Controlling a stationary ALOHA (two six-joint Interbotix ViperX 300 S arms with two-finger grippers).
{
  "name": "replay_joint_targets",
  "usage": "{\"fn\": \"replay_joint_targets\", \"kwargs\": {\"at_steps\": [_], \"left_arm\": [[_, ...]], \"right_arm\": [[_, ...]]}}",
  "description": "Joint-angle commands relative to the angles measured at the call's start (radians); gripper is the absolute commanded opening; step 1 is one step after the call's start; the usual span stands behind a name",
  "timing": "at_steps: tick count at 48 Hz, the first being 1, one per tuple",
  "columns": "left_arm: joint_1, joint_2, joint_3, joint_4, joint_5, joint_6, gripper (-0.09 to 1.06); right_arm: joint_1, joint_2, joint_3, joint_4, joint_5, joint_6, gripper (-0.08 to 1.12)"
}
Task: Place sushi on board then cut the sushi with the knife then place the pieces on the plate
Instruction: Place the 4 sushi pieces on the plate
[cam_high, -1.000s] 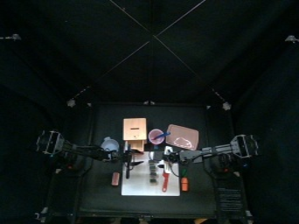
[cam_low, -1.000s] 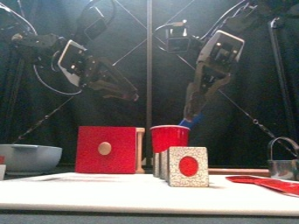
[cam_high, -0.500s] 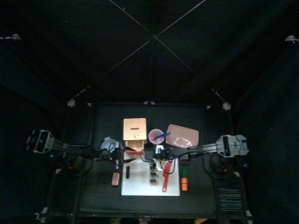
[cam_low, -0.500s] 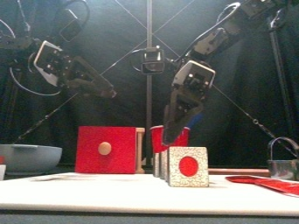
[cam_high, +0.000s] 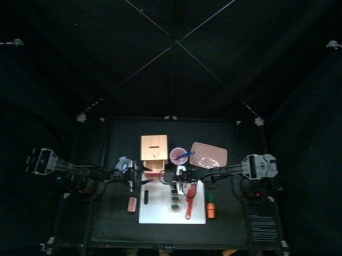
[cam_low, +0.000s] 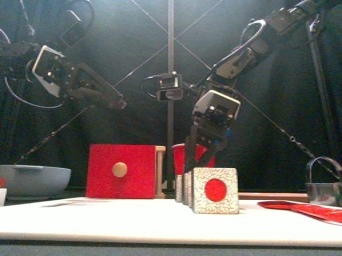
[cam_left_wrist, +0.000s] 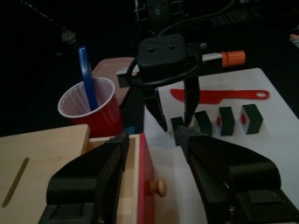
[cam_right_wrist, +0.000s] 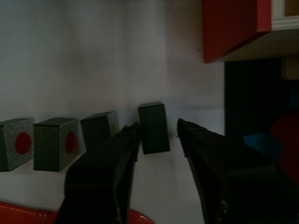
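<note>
A row of dark green sushi pieces (cam_left_wrist: 225, 122) stands on the white cutting board (cam_high: 160, 212) at the front of the worktop (cam_high: 114, 135). The right end effector (cam_low: 201, 148) hangs straight down over one end of the row, its jaws apart. Both wrist views show the end piece (cam_right_wrist: 153, 143) sitting between the two open tips. Whether they touch it cannot be told. The pieces farthest along the row show red-spotted faces there. From the front, just the nearest piece is seen whole, speckled white with a red spot, partly hiding the others behind it.

The left end effector (cam_low: 114, 100) is held high on the left, clear of everything. Its own wrist view shows its jaws wide apart. That view looks down past the wooden box (cam_left_wrist: 47, 162) with its red drawer front, and it looks into a container. The red cup (cam_left_wrist: 91, 105) holds one blue knife (cam_left_wrist: 84, 66), standing upright. The red knife (cam_left_wrist: 216, 94) lies flat on the board beyond the sushi.

The blue-grey bowl (cam_low: 30, 180) sits at far left, and its inside is hidden from the front. The top view places the pink tray (cam_high: 210, 155) behind the board on the right, beside the cup. What lies on the tray cannot be made out. A metal cutter (cam_low: 325, 185) shows at the front view's right edge.
</note>
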Motion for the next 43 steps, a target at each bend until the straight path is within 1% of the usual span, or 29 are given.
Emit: {"fn": "replay_joint_targets", "kwargs": {"at_steps": [1, 6, 9, 14, 18, 25, 32, 38, 43], "left_arm": [[0.003, -0.006, -0.009, 0.000, -0.009, 0.000, 0.85], [0.003, -0.006, -0.006, -0.002, -0.009, 0.002, 0.85], [0.005, -0.006, -0.003, -0.005, -0.009, 0.000, 0.85], [0.005, -0.008, 0.002, -0.014, -0.009, 0.000, 0.85], [0.005, -0.009, 0.002, -0.017, -0.009, 0.002, 0.85], [0.011, -0.011, 0.002, -0.015, -0.009, 0.005, 0.85], [0.015, -0.009, 0.002, -0.015, -0.009, 0.005, 0.85], [0.018, -0.009, 0.002, -0.015, -0.009, 0.005, 0.85], [0.029, -0.009, -0.002, -0.015, -0.009, 0.006, 0.85]], "right_arm": [[-0.008, -0.018, -0.026, -0.002, -0.006, -0.003, 0.69], [-0.008, -0.017, -0.031, 0.002, -0.006, 0.000, 0.61], [-0.006, -0.028, -0.035, 0.006, 0.002, 0.008, 0.59], [0.003, -0.080, -0.032, 0.015, 0.051, 0.023, 0.58], [0.014, -0.133, -0.015, 0.032, 0.133, 0.038, 0.58], [0.021, -0.255, 0.057, 0.083, 0.264, 0.077, 0.57], [0.017, -0.397, 0.172, 0.120, 0.284, 0.129, 0.57], [0.012, -0.528, 0.272, 0.112, 0.278, 0.190, 0.57], [-0.048, -0.630, 0.348, 0.064, 0.249, 0.222, 0.57]]}}
